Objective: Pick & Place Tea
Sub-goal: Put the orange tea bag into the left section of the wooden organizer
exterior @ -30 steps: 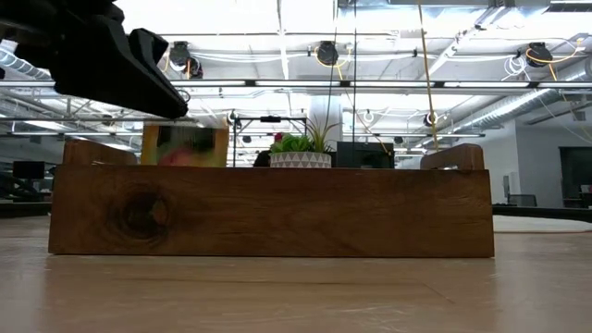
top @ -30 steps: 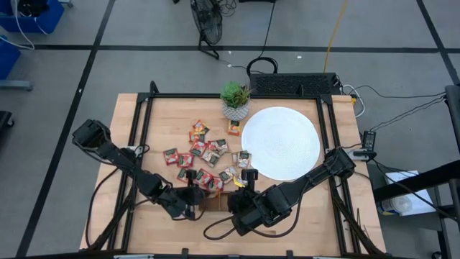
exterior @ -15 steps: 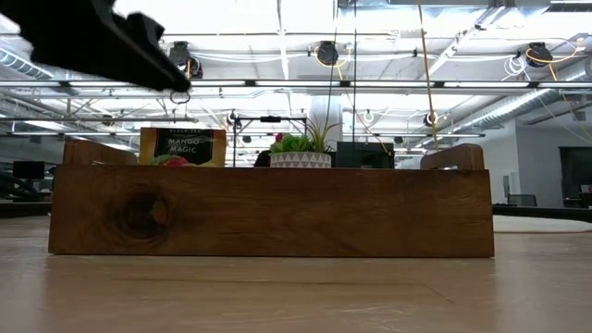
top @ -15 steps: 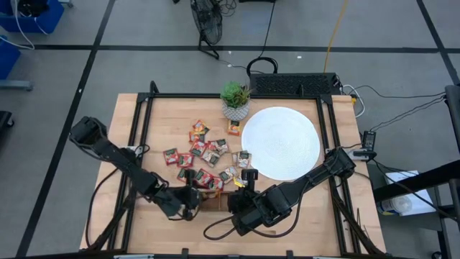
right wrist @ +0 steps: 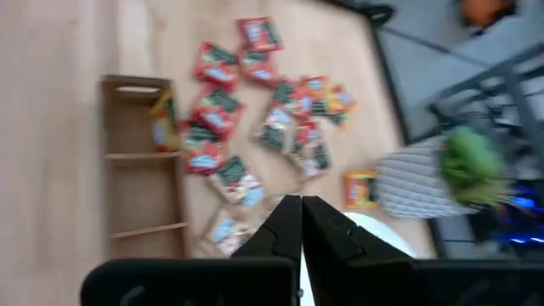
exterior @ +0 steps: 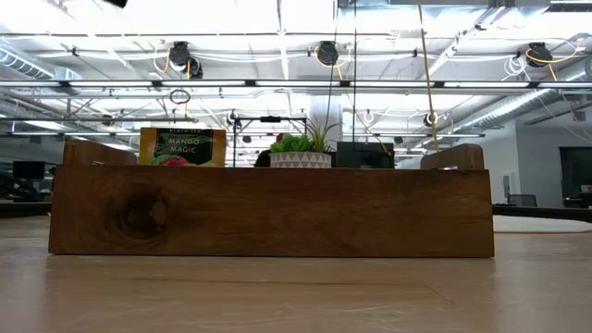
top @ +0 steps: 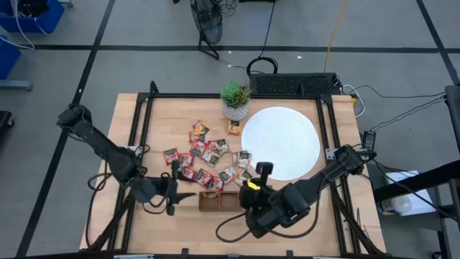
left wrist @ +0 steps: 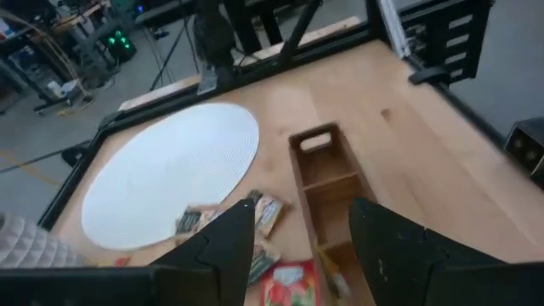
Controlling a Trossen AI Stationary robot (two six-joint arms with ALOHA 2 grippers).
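Fingers on your left gripper (left wrist: 293, 246) stand wide apart with nothing between them, while the right gripper (right wrist: 300, 223) has its fingers pressed together, also empty. Your left gripper (top: 175, 188) hovers above the desk (top: 165, 133) just beside the near end of the wooden tray (top: 215, 199); the right gripper (top: 261, 170) sits near the rim of the white disc (top: 287, 137).

One orange-yellow sachet (exterior: 182, 147) stands on edge in the tray's end compartment, so you appear to be between picks: one placed, the next not yet taken. The tea sachets (top: 203, 152) lie scattered on the desk between the tray and the potted plant (top: 234, 99), and a few rest touching the disc's edge. From the left wrist, the closest sachets (left wrist: 285, 280) lie just beside the tray, below and slightly ahead of your open fingers.

Your next move likely calls for reaching to a sachet at the pile's edge, apart from its neighbours, and lowering squarely over it, since these flat packets overlap and could lift in pairs.
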